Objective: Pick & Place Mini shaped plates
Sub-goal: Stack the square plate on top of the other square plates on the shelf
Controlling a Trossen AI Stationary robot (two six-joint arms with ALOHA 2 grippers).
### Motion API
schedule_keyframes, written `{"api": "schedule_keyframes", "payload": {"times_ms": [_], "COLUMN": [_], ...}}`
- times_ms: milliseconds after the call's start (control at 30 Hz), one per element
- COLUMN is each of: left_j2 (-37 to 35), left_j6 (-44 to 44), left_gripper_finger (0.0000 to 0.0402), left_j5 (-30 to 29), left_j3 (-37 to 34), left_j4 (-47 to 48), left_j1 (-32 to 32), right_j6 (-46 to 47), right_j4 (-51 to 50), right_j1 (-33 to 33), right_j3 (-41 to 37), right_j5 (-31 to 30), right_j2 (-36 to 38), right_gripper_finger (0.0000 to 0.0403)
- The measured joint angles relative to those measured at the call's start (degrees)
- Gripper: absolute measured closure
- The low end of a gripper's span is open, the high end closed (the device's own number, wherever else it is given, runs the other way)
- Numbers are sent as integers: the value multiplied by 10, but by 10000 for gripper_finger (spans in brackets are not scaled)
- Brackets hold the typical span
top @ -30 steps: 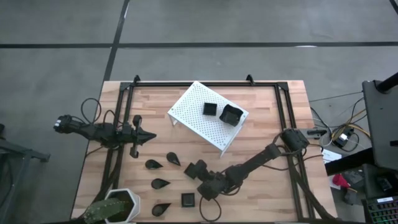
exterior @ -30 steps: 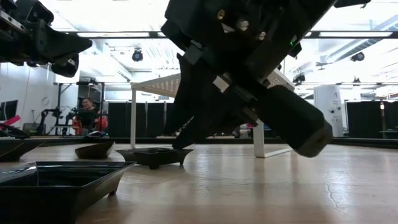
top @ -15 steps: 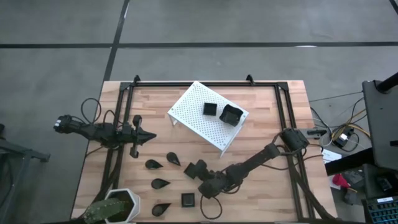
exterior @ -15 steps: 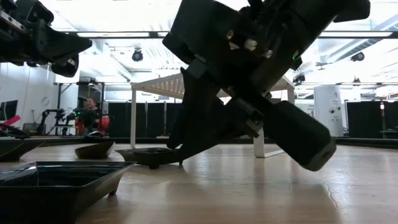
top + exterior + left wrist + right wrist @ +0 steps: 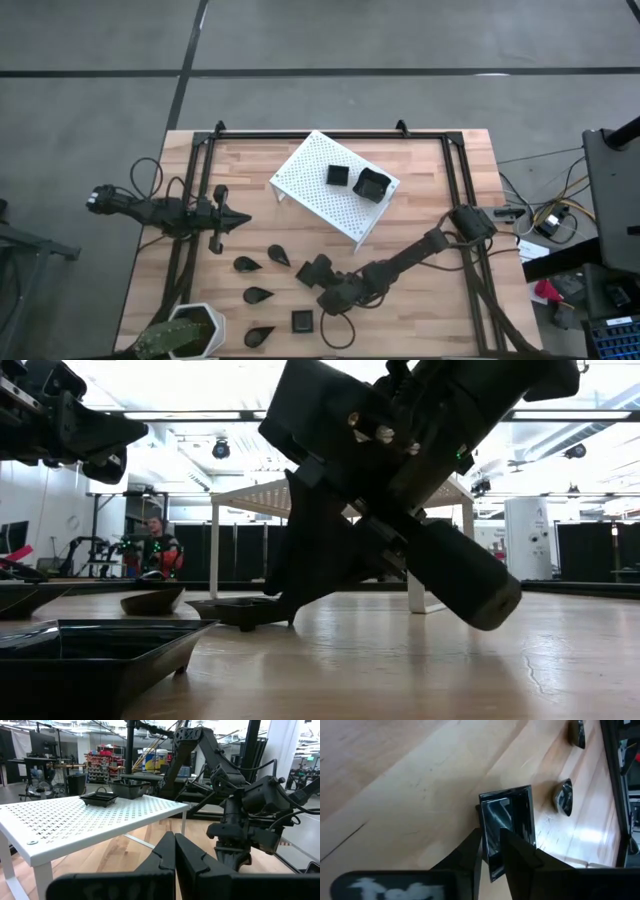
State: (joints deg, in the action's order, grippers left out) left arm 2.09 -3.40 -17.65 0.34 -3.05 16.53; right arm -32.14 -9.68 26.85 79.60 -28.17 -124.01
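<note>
Black mini shaped plates lie on the wooden table: teardrop ones (image 5: 247, 264), (image 5: 258, 295), and small squares (image 5: 302, 321). Two more squares (image 5: 338, 175) (image 5: 372, 184) stand on the white perforated rack (image 5: 320, 200). My right gripper (image 5: 491, 837) slants down at a square plate (image 5: 512, 817) in the table's near middle (image 5: 316, 270) and is closing on its rim. My left gripper (image 5: 240, 218) hovers shut and level at the table's left, holding nothing. My right gripper is closing on one side wall (image 5: 490, 827) of the square plate, with one finger (image 5: 474, 845) outside it and the other (image 5: 512, 847) inside the dish. The fingers slant down from the table's right and near side. The plate's base rests flat on the table (image 5: 245, 612).
A white hexagonal plant pot (image 5: 192, 335) stands at the near left corner. Another black dish (image 5: 90, 655) sits at the near edge. Two teardrop plates (image 5: 563, 797) (image 5: 578, 732) lie just left of the plate at my right gripper. A black frame (image 5: 330, 133) borders the table.
</note>
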Motion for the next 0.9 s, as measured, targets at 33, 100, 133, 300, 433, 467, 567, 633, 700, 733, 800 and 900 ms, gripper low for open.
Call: {"api": "schedule_keyframes", "payload": {"times_ms": [33,100,133,300,433,467,567,633,700,733,800,900], "left_j2": [0,0,0,0,0,0,0,0,0,0,0,0], "left_j6": [0,0,0,0,0,0,0,0,0,0,0,0], "left_gripper_finger": [401,401,401,401,401,401,401,401,401,401,401,401], "left_j5": [0,0,0,0,0,0,0,0,0,0,0,0], "left_j3": [0,0,0,0,0,0,0,0,0,0,0,0], "left_j4": [0,0,0,0,0,0,0,0,0,0,0,0], "left_j1": [0,0,0,0,0,0,0,0,0,0,0,0], "right_j6": [0,0,0,-6,-4,-1,2,-3,-8,-7,-8,-3], "right_j4": [-1,-3,-3,0,2,1,1,1,0,-1,-4,-8], "right_j1": [0,0,0,-1,-1,-1,-1,1,1,1,0,3], "right_j3": [-1,-2,-2,-2,-2,-2,-2,-1,1,2,4,13], "right_j5": [0,2,2,1,-3,-4,-11,-31,-37,-37,-38,-53], "right_j2": [0,0,0,-7,-12,-12,-12,-12,-12,-12,-12,-13], "right_gripper_finger": [340,342,344,346,351,355,373,387,392,393,394,394]}}
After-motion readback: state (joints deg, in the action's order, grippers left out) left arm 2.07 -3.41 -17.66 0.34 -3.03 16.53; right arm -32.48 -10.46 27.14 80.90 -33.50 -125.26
